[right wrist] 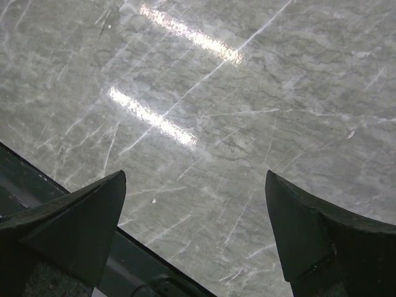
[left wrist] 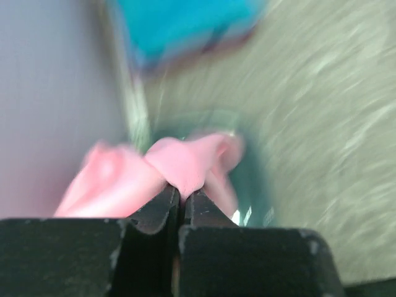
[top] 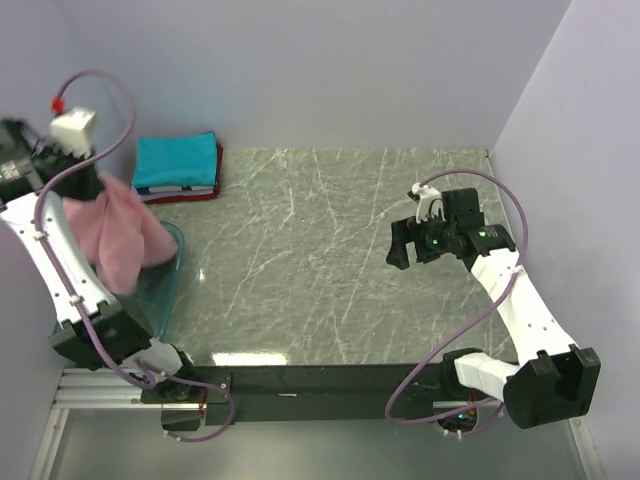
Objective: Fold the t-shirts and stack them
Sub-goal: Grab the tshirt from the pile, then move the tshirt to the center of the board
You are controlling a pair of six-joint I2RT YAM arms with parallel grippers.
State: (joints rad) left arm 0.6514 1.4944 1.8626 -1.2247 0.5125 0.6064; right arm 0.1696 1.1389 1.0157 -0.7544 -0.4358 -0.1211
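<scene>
Left side first: the left gripper [left wrist: 181, 195] is clenched hard on a pinch of the light pink t-shirt [top: 120, 235], jaws pressed nearly together with cloth bunched up between them. The shirt hangs from it in a crumpled bundle at the table's [top: 320, 260] left edge, right over the translucent blue bin [top: 168, 285], and its lower end drapes down to the bin's rim; whether it rests there or only overlaps it, I cannot tell. Off in the far left corner sits the folded teal t-shirt [top: 176, 160], on top of a low pile [top: 192, 194] that shows red and white edges underneath. Across the marble top, well apart from all that, the right gripper [right wrist: 195, 229] hovers spread wide with nothing between its fingers, only bare stone below it and the dark rail [right wrist: 142, 266] of the near edge cutting the corner of its own camera. Now the trouble spots: the left arm [top: 70, 290] and its looping purple cable [top: 110, 85] cross in front of the shirt and cover the bin's left half, so what lies inside the bin is hidden. The left wrist camera is badly smeared, the teal pile only a bright smudge at the top and the bin a greenish curve under the pink.
</scene>
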